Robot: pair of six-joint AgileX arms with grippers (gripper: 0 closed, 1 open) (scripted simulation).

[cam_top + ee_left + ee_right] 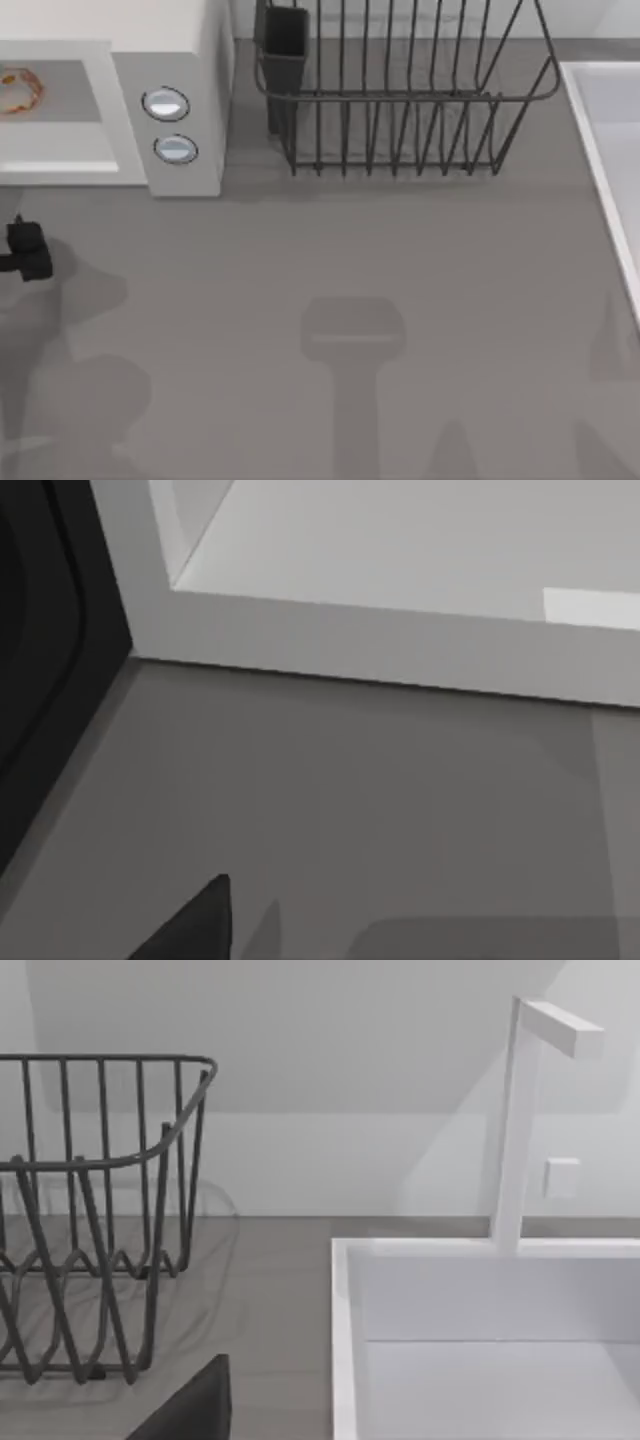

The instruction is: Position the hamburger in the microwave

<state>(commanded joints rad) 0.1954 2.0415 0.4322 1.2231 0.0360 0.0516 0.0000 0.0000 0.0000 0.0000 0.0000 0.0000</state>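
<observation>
The hamburger (18, 90), a tan-orange disc with reddish rim marks, lies on the grey floor inside the microwave (190, 40) at the table's back left, cut off by the picture's left edge. Two round silvery-blue buttons (166, 104) sit on the microwave's side panel. My left gripper (28, 250) hovers low over the table in front of the microwave's opening, apart from the hamburger. In the left wrist view the microwave's off-white front sill (380, 650) runs across close ahead. A dark part of my right gripper (195, 1410) shows in the right wrist view, facing the rack and sink.
A black wire dish rack (400, 90) stands at the back centre, right of the microwave. A white sink (610, 150) with a tap (520, 1110) occupies the right side. A dark panel (40, 660) stands beside the microwave's opening. Grey tabletop (350, 300) spreads across the front.
</observation>
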